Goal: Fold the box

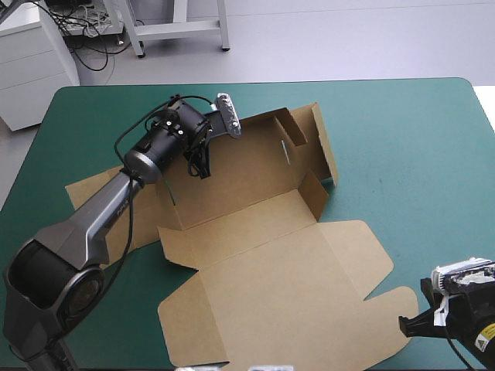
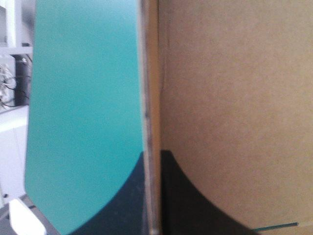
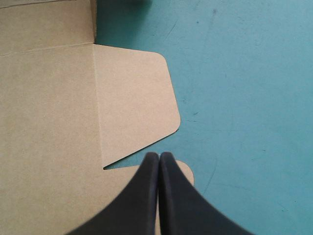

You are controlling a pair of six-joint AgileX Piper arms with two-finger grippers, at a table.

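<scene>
The counter (image 1: pixel 410 147) has a teal-green cover with rounded far corners. Beyond its far edge lies a pale grey floor (image 1: pixel 348 35), evenly lit. At the far left stands a white cabinet (image 1: pixel 31 73) with drawer fronts. Black cables (image 1: pixel 94 48) tangle beside it, next to a grey metal frame (image 1: pixel 179 29) standing on the floor.

Overhead view and both close wrist views share the box (image 1: pixel 271 263).

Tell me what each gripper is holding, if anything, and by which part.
The left gripper holds the box by the edge of a raised wall, the board pinched between its fingers. The right gripper, shut, holds nothing.
</scene>
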